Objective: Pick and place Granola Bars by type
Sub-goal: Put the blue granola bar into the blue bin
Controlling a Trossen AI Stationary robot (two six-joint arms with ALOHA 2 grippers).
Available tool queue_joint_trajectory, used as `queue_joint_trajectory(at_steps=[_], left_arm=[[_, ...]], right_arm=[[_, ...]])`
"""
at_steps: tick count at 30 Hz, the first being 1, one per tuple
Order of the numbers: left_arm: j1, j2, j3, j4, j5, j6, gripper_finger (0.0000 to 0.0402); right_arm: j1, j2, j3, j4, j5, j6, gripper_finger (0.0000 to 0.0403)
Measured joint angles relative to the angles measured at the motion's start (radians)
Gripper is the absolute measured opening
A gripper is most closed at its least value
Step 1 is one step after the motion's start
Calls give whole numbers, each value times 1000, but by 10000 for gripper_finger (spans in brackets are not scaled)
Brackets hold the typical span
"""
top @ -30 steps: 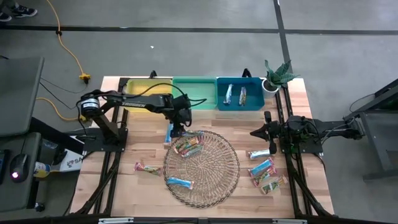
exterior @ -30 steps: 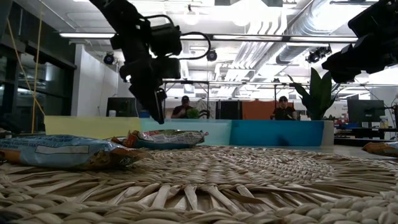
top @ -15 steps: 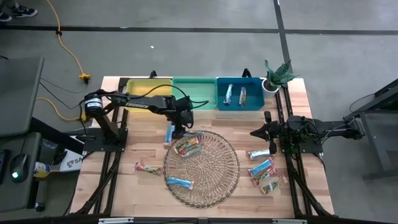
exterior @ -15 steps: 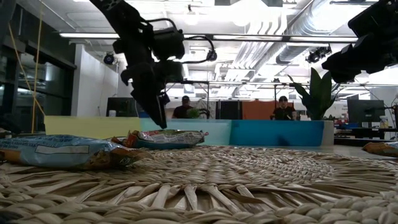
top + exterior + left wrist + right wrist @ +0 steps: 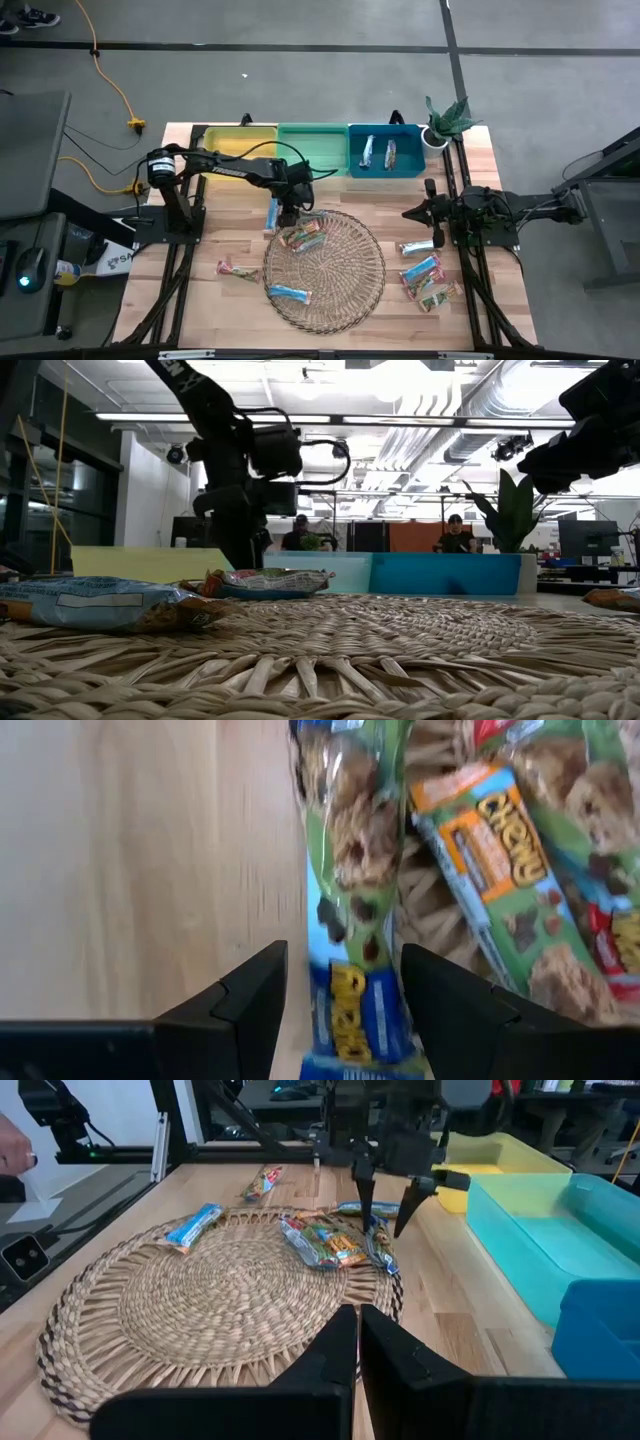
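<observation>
Left hand point(image 5: 291, 219) has dropped, fingers apart astride a bar point(image 5: 345, 935) at wicker tray's point(image 5: 345, 290) edge

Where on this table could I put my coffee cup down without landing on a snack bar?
The bare wood at the front left corner, beside the lone pink bar, is free, and so is the strip between the wicker tray and the bins. The right side is crowded with loose bars, and the left gripper works at the tray's back left edge.

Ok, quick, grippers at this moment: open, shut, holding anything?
Left gripper: open, fingers either side of a blue-ended granola bar at the wicker tray's edge, not gripping it.
Right gripper: shut, empty, waiting at the table's right side.
</observation>
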Motion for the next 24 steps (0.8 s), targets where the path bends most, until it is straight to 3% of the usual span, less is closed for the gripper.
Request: queue_joint_trajectory(at_steps=[6,24], left_arm=[[2,32,3,-6,48,-7,193],[1,41,2,5,68,-33,193]], right_arm=[[0,0,0,4,0,0,0],[0,0,0,2,0,0,0]])
